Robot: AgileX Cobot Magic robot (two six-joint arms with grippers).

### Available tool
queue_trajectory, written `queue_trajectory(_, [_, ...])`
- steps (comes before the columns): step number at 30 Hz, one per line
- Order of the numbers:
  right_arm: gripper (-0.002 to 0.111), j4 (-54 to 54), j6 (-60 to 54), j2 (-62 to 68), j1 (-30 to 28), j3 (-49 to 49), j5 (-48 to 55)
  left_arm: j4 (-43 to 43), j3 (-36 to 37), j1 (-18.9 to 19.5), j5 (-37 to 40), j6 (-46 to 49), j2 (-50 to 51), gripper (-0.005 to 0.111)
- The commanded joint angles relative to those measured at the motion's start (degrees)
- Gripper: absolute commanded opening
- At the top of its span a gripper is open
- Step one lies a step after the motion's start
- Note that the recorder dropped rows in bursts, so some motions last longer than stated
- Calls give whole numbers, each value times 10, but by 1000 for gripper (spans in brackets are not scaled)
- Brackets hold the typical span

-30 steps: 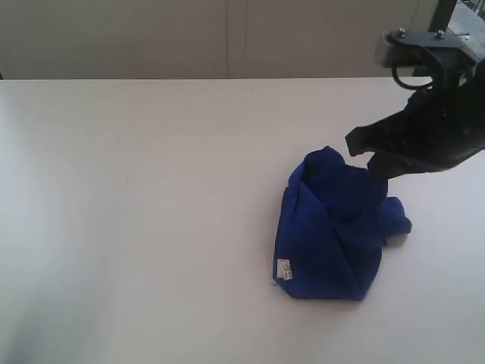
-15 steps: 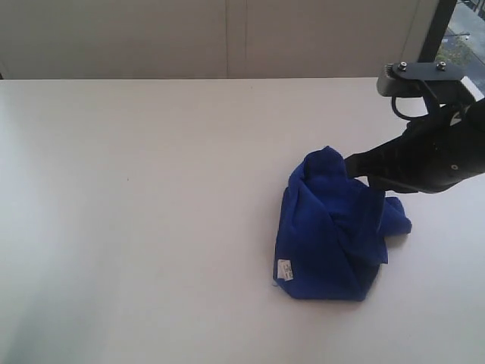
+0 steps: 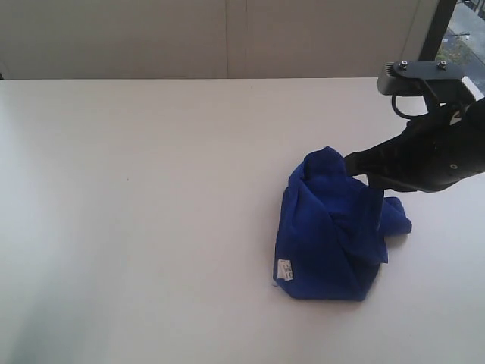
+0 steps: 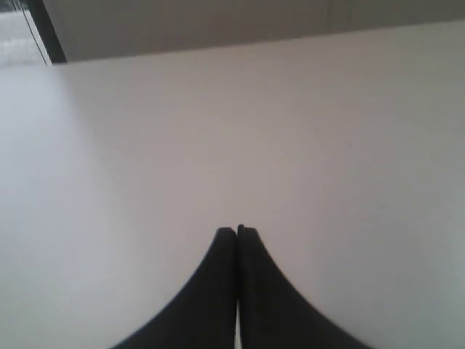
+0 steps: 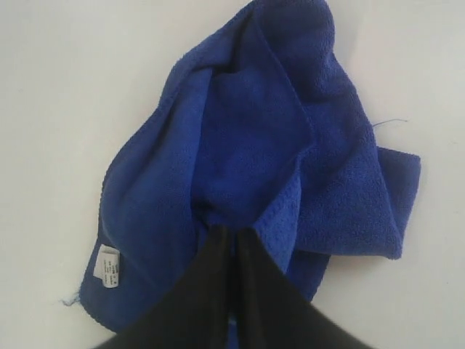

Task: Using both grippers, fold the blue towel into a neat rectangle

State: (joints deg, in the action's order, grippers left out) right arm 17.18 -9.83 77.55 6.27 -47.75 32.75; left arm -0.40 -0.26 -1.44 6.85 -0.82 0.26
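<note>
The blue towel [image 3: 326, 235] lies crumpled in a heap on the white table [image 3: 151, 189], right of the middle. Its white tag [image 3: 285, 269] shows at the near left corner. My right gripper [image 3: 350, 163] reaches in from the right, its jaws shut on a fold at the top of the heap. In the right wrist view the black fingertips [image 5: 232, 231] pinch a ridge of the blue towel [image 5: 247, 145], with the tag [image 5: 107, 266] off to one side. My left gripper [image 4: 237, 230] is shut on nothing, over bare table, and does not show in the exterior view.
A pale wall runs behind the table's far edge [image 3: 189, 78]. A dark window frame [image 3: 443, 30] stands at the back right, behind the right arm. The tabletop left of the towel is bare white surface.
The right arm has come down a little, staying shut, and the towel's raised right side has settled lower. Only the left arm has moved in the last half second.
</note>
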Motion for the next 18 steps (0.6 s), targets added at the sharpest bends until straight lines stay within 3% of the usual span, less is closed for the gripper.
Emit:
queue_trajectory(1, [0, 1, -5, -2, 0, 4, -7, 0, 3, 1, -110, 1, -3, 0])
queue_trajectory(6, [0, 1, -5, -1, 0, 4, -7, 0, 3, 1, -170, 1, -3, 0])
queue_trajectory(18, [0, 9, -5, -2, 0, 4, -10, 0, 3, 1, -187, -11, -3, 0])
